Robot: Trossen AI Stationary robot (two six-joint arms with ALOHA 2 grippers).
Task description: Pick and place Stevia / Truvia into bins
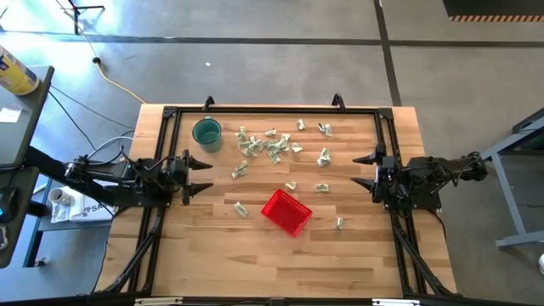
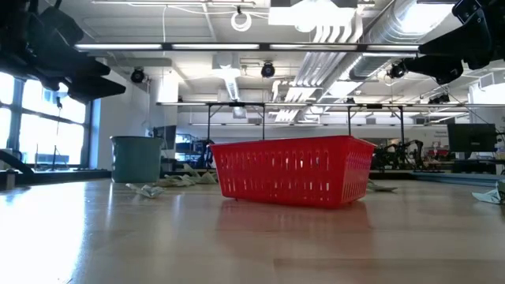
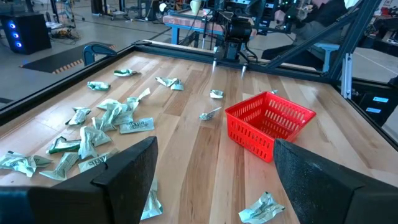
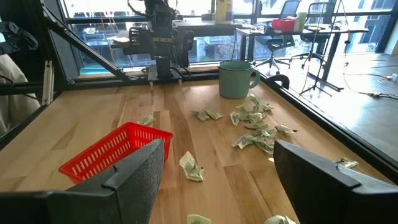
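Stevia / Truvia sachets point(image 1: 270, 146): pale green and white paper packets, many crumpled, scattered on the wooden table; the thickest cluster lies in the far middle of the table, just right of the teal cup; none sits in a gripper.
Stray sachets: one point(image 1: 240, 209) lies left of the red basket, one point(image 1: 339, 223) to its right, two more point(image 1: 291, 184) near its far side, all apart from it.
Red basket point(image 1: 286, 211): small, rectangular, mesh-walled, standing upright near the table's middle on the near side, turned at an angle to the table's edges; the high view shows no sachet inside it.
Teal cup point(image 1: 206, 133): round, upright, with a handle, at the far left of the table, well apart from the basket.
Left gripper point(image 1: 202, 176): at the table's left edge, pointing toward the middle, fingers spread wide and grasping nothing; well apart from sachets and basket.
Right gripper point(image 1: 364, 170): at the right edge, facing the left one across the table, fingers likewise spread and empty.
Table point(image 1: 212, 255): light wood planks, framed by a black rail.
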